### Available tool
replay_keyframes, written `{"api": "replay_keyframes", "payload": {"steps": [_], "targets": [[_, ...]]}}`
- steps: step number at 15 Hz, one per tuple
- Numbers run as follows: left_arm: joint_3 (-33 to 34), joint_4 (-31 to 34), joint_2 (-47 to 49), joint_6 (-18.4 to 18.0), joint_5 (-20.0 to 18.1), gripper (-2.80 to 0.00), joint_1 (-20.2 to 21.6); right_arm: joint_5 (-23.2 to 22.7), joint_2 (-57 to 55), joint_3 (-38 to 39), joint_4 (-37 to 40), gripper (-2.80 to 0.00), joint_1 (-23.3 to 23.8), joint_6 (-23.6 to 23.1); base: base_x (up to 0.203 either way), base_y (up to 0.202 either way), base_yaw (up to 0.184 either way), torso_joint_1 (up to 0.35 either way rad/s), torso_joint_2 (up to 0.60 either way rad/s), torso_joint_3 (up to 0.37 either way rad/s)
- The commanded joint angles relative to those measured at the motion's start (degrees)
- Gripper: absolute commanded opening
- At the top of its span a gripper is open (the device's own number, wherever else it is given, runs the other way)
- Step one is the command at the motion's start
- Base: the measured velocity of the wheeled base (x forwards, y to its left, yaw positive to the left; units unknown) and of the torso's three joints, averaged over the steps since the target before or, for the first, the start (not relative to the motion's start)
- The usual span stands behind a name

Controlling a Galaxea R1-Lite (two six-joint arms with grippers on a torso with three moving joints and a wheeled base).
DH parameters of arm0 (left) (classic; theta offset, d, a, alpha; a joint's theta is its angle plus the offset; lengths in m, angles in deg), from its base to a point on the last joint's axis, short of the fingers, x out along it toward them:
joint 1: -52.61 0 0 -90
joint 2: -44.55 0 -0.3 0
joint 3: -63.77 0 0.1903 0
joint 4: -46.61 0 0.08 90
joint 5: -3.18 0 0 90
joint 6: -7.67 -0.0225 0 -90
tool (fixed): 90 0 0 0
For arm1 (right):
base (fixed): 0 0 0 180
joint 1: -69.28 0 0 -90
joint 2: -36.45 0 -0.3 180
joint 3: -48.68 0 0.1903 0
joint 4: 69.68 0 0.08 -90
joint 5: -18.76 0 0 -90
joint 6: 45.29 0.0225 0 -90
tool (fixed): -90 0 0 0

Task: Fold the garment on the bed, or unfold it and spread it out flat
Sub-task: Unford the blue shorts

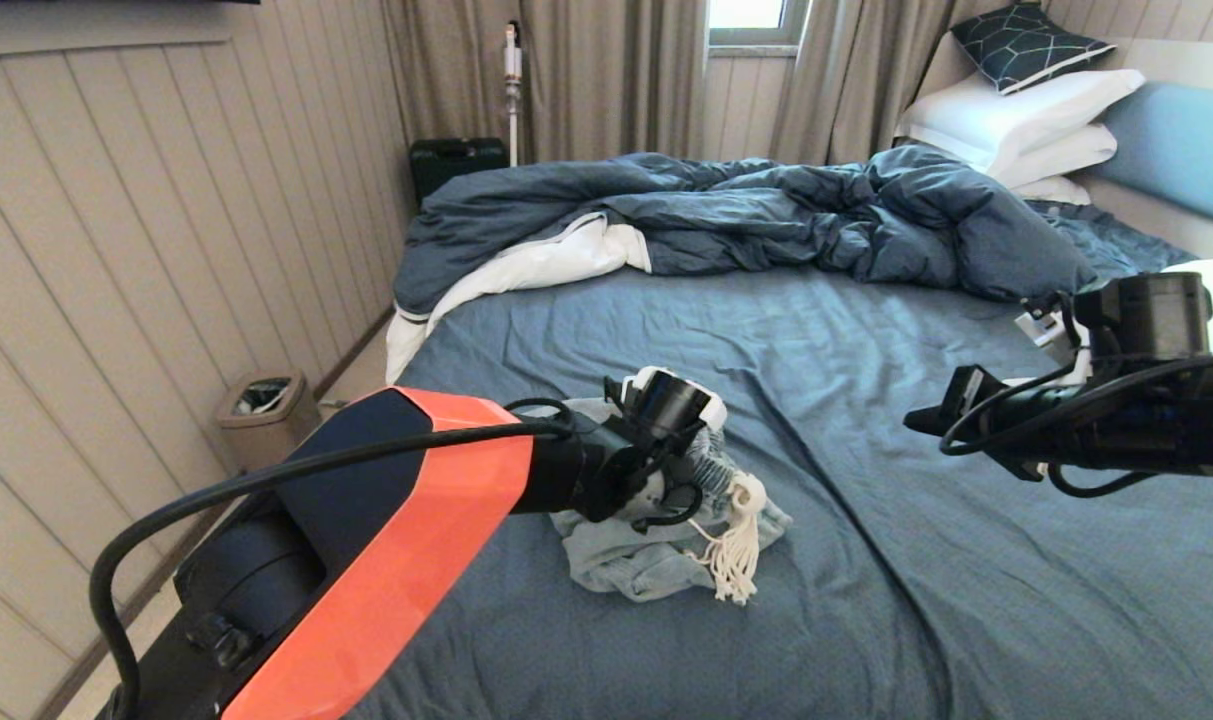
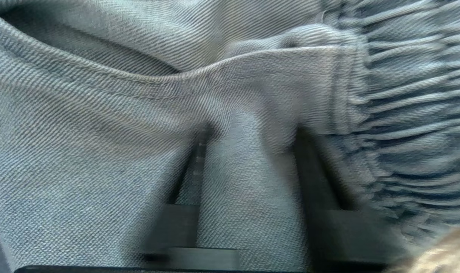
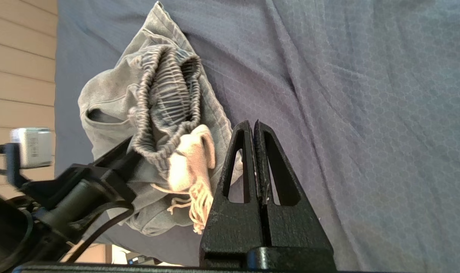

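A large bed (image 1: 866, 560) with a slate-blue sheet fills most of the head view, seen from its side. Across the far half lies a rumpled dark blue duvet (image 1: 766, 215) with a white underside turned out on the left. White pillows (image 1: 1026, 125) and a dark patterned cushion (image 1: 1028, 42) are stacked at the far right corner against a light blue padded headboard (image 1: 1181, 135). Beige panelled wall runs along the left, with a small lidded bin (image 1: 263, 405) on the floor beside the bed and grey curtains (image 1: 606, 75) at the back.

The robot's left arm (image 1: 386, 540), cased in orange and black, reaches in from the lower left. Its left gripper (image 2: 248, 167) is buried in the garment (image 1: 646, 545), a crumpled heap of pale blue denim shorts lying on the sheet in the near-left part of the bed. In the left wrist view the two dark fingers (image 2: 313, 178) are closed on a fold of the denim, right beside the gathered elastic waistband (image 2: 412, 113).

A white tasselled drawstring (image 1: 738, 545) spills from the heap on its right side.

The right arm hangs above the sheet at the right edge, well apart from the shorts. The right gripper (image 3: 255, 131) is closed with its fingertips pressed together, holding nothing.
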State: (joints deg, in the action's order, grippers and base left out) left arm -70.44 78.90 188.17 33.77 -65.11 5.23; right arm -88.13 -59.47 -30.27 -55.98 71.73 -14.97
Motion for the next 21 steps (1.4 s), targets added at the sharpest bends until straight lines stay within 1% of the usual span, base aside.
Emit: {"api": "replay_keyframes", "payload": {"steps": [1,4,7,10,12,14,16,19,21], "targets": [[0.1,0.2,-2.5,0.3,0.3,-2.80,0.0,-0.1,0.0,0.0,-0.1,-2.80,0.0,0.2,0.000,0.000,0.000,0.000,0.00,0.000],[0.6,0.4,-6.4,0.2,4.6,-2.80,0.4,-0.1,-0.5,0.0,-0.1,-2.80,-0.1,0.3,0.000,0.000,0.000,0.000,0.00,0.000],[2.7,0.6,-10.4,0.4,5.0,-2.80,2.1,-0.1,-0.5,0.0,0.0,-2.80,0.0,0.3,0.000,0.000,0.000,0.000,0.00,0.000],[7.8,0.2,-15.4,0.9,4.9,-2.80,5.5,-0.1,-1.0,0.2,0.0,-2.80,-0.1,0.3,0.000,0.000,0.000,0.000,0.00,0.000],[14.5,-0.6,-19.3,1.5,4.1,-2.80,8.3,-0.1,-1.0,0.3,0.0,-2.80,-0.3,0.3,0.000,0.000,0.000,0.000,0.00,0.000],[23.5,-3.9,-23.2,2.5,2.5,-2.80,11.3,-0.1,-1.1,0.4,0.0,-2.80,-0.5,0.4,0.000,0.000,0.000,0.000,0.00,0.000],[33.1,-8.7,-26.9,2.9,0.7,-2.80,14.6,-0.1,-1.0,0.6,0.0,-2.80,-0.5,0.4,0.000,0.000,0.000,0.000,0.00,0.000],[48.0,-17.7,-33.6,3.0,-1.8,-2.80,19.1,-0.1,-1.0,0.7,0.0,-2.80,-0.6,0.4,0.000,0.000,0.000,0.000,0.00,0.000],[55.9,-23.6,-37.8,3.0,-2.6,-2.80,21.9,-0.1,-1.0,0.7,0.0,-2.80,-0.6,0.4,0.000,0.000,0.000,0.000,0.00,0.000]]}}
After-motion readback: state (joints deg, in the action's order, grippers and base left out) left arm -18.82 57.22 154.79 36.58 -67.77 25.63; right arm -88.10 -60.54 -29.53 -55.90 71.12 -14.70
